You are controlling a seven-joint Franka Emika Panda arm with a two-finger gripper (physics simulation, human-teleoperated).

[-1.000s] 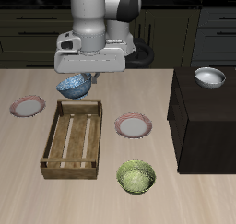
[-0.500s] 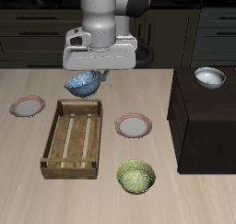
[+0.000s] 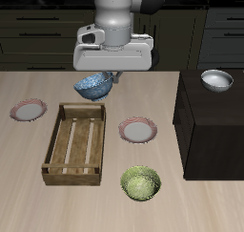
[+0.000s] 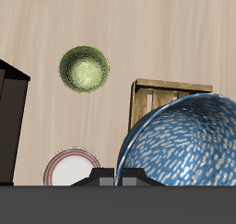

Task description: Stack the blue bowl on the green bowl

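**Blue bowl carried in the air; stacking not yet done**

The blue bowl point(image 3: 92, 85) is held off the table by the gripper point(image 3: 108, 77), pinched at its rim, in the upper middle of the exterior frame above the crate's point(image 3: 76, 143) far end. The green bowl point(image 3: 141, 182) is seen at the lower centre, on the table near its front edge, well apart from the blue bowl. The pick-up is judged done; the carry over to the green bowl and the lowering into it are left. Both bowls are empty, as is the slatted crate. A pink-rimmed plate point(image 3: 138, 130) lies bare between crate and cabinet point(image 3: 212, 131); another plate point(image 3: 28, 109) lies at the left edge. A white bowl point(image 3: 216, 79) rests on the cabinet.
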